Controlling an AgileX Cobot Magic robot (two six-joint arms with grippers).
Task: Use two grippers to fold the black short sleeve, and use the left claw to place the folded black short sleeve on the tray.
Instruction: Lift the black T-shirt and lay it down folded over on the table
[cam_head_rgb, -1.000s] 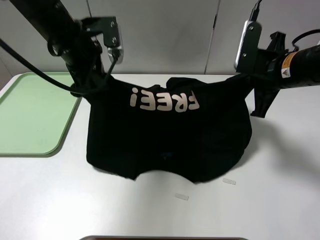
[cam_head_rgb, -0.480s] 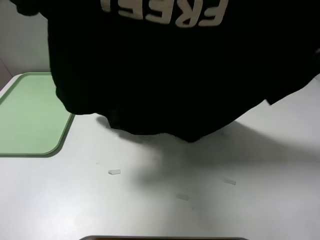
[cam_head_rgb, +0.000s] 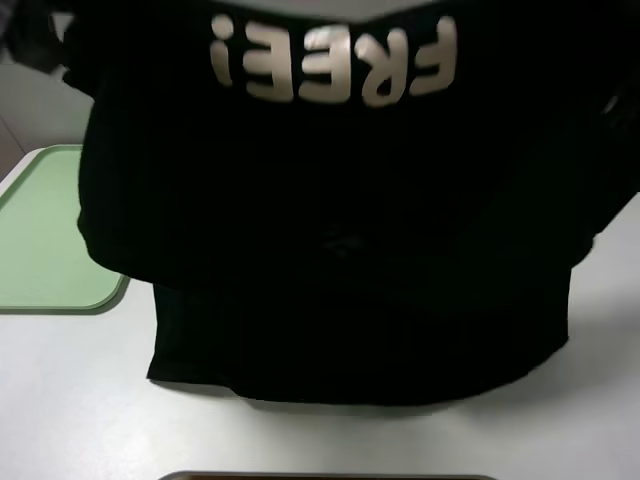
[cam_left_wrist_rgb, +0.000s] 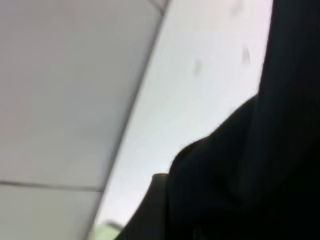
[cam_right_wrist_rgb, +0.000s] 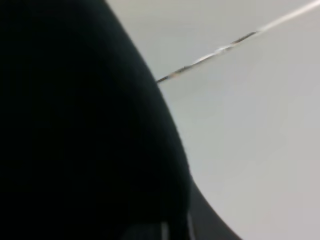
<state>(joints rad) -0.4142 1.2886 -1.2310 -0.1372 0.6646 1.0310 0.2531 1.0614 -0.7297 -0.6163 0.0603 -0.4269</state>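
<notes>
1. Plainly, the shirt (cam_head_rgb: 340, 220) is hung up high and close to the overhead camera. Its upper edge is partly out of frame, its letters (cam_head_rgb: 335, 65) are seen upside down near the top, and its lower part is laid on the table (cam_head_rgb: 70, 410).
2. Its long axis is run across the table, from one arm's side to the other, so any fold line is judged to lie crosswise between the arms.
3. The tray (cam_head_rgb: 40, 240) is found to the shirt's left, its right end hidden in view by the hanging cloth. The left arm is judged the nearer to it.
4. Neither gripper is seen in the overhead view, as both are hidden by the cloth.
5. Both wrist views are largely filled by black cloth close to the lens, and no fingers can be made out.
6. Both sets of jaws are fully closed. Since the shirt is borne up on both sides, it is judged to be pinched by the left gripper and the right gripper alike.
</notes>
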